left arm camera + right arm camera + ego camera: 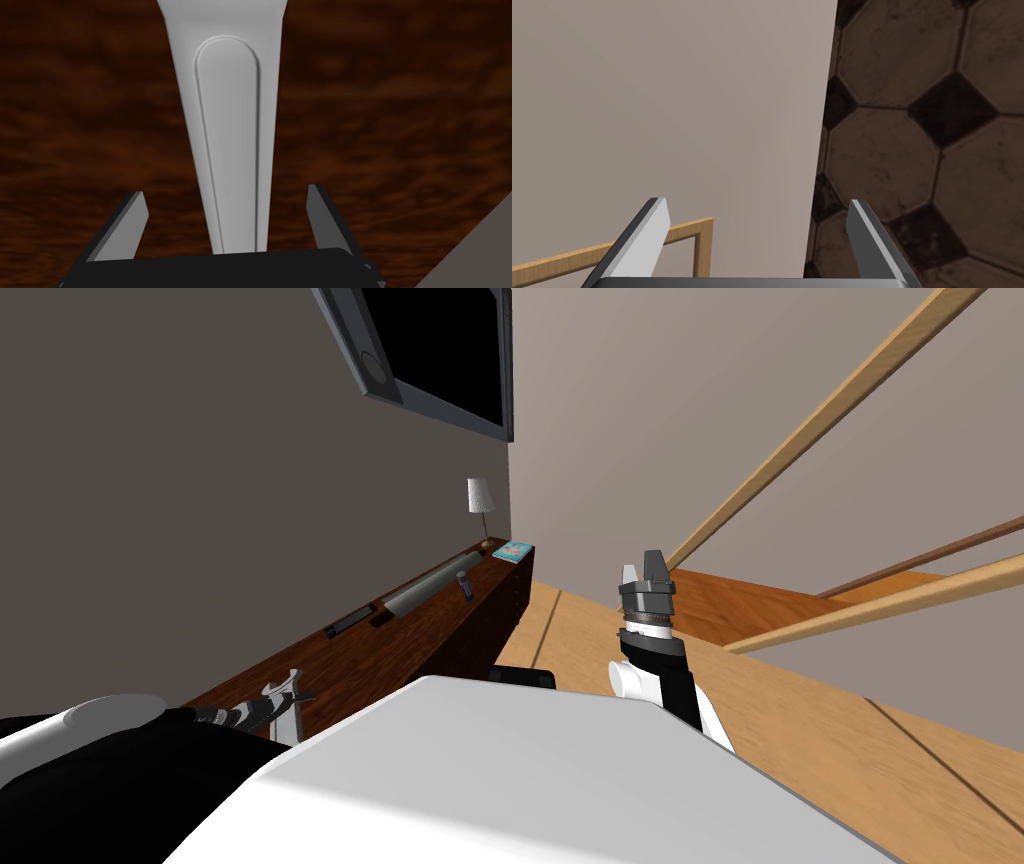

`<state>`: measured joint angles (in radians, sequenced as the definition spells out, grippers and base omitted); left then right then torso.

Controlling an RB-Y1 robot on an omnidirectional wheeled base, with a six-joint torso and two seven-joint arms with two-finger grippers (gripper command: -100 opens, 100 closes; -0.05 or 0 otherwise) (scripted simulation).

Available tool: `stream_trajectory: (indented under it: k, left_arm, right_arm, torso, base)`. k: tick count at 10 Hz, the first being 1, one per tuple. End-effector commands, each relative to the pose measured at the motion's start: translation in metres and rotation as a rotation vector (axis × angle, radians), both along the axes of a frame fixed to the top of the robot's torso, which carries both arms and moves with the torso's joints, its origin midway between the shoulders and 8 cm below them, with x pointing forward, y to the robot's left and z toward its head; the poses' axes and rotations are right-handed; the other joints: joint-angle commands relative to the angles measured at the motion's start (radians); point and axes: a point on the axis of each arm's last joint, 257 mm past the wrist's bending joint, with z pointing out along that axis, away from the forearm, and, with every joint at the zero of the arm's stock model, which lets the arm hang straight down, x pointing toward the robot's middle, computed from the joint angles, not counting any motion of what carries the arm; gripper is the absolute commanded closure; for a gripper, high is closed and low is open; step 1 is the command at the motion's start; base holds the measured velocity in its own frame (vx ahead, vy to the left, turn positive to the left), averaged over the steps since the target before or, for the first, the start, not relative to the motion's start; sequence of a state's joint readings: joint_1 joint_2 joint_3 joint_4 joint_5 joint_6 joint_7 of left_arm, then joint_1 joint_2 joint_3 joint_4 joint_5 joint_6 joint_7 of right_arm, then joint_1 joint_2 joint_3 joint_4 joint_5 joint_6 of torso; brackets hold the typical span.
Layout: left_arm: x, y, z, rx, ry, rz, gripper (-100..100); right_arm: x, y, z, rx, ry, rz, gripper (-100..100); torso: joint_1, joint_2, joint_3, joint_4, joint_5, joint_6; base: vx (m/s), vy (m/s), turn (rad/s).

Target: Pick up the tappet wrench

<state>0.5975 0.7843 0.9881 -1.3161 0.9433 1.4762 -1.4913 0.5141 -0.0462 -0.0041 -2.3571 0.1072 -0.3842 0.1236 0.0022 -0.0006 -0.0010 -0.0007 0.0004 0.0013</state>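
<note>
**Clerk:** Item one — the tappet wrench (230, 140). Where is it lying?

**Robot:** It is lying flat on the dark wood desk (400, 125), at about nine o'clock from my chest. Its long handle is running straight between the fingers of the left gripper (227, 196).

**Clerk:** Condition of those fingers?

**Robot:** They are standing apart, one on each side of the handle and touching neither edge. Nothing is being gripped yet.

**Clerk:** Handling notes?

**Robot:** I am judging it a stiff, flat, smooth, light grey tool, probably dense for its thinness and likely slippery. The handle is widening away from the gripper, with an oval panel outlined along its middle. I am reckoning the narrow stretch between the fingers is the place to pinch, across its two edges. It is lying so low that the fingers will need to be reaching right down to the desk.

**Clerk:** Item two — the right gripper (648, 570)?

**Robot:** It is hanging raised at about one o'clock, well apart from the desk, with its fingers apart and holding nothing.

**Clerk:** Sundries?

**Robot:** A lamp (481, 496), a book (512, 551) and a grey cylinder (432, 585) are sitting further along at eleven o'clock, well apart from the wrench.
</note>
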Motion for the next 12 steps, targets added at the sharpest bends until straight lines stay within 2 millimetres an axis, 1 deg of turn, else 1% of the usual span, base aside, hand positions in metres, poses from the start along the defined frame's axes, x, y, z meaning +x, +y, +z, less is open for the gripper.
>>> stream_trajectory:
  k: [1,5,6,7,8,9,10,11,12]
  left_arm:
    - [0.000,0.000,0.000,0.000,0.000,0.000,100]
    - [0.000,0.000,0.000,0.000,0.000,0.001,100]
    - [0.000,0.000,0.000,0.000,0.000,0.000,0]
    - [0.010,-0.006,0.003,0.003,0.015,-0.010,100]
    - [0.013,-0.006,0.005,0.006,0.009,0.004,100]
    - [0.013,-0.006,0.005,0.004,0.006,0.027,100]
    - [0.022,-0.012,0.006,0.006,0.024,0.002,100]
    - [0.026,-0.013,0.009,0.011,0.015,0.018,100]
    - [0.026,-0.013,0.009,0.008,0.011,0.048,100]
  right_arm:
    - [0.000,0.000,0.000,0.000,0.000,0.000,0]
    - [0.000,0.000,0.000,0.000,0.000,0.000,0]
    - [0.000,0.000,0.000,0.000,0.000,0.000,0]
    - [0.000,0.000,0.000,0.000,0.000,0.000,0]
    - [0.000,0.000,0.000,0.000,0.000,0.000,0]
    - [0.000,0.000,0.000,0.000,0.000,0.000,0]
    - [0.000,0.000,0.000,0.000,0.000,0.000,0]
    - [0.000,0.000,0.000,0.000,0.000,0.000,0]
    - [0.000,0.000,0.000,0.000,0.000,0.000,0]
  torso:
    - [0.000,0.000,0.000,0.000,0.000,0.000]
    - [0.000,0.001,0.001,0.000,0.000,0.000]
    - [0.000,0.001,0.001,0.000,0.000,0.000]
    - [0.000,0.001,0.001,0.000,0.000,0.000]
    - [0.004,0.005,0.003,0.001,0.000,0.003]
    - [0.006,0.007,0.004,0.002,0.000,0.002]
    - [0.004,0.006,0.004,0.001,0.001,0.000]
    - [0.004,0.009,0.005,0.002,0.000,0.002]
    - [0.003,0.008,0.005,0.002,0.000,0.002]
  base:
    - [0.000,0.000,0.000]
    - [0.000,0.000,0.000]
    - [0.000,0.000,0.000]
    - [-0.105,0.079,-0.199]
    - [-0.125,0.101,-0.167]
    - [-0.073,0.049,-0.004]
    - [-0.143,0.063,-0.156]
    - [-0.127,0.055,-0.158]
    - [-0.052,0.027,-0.008]
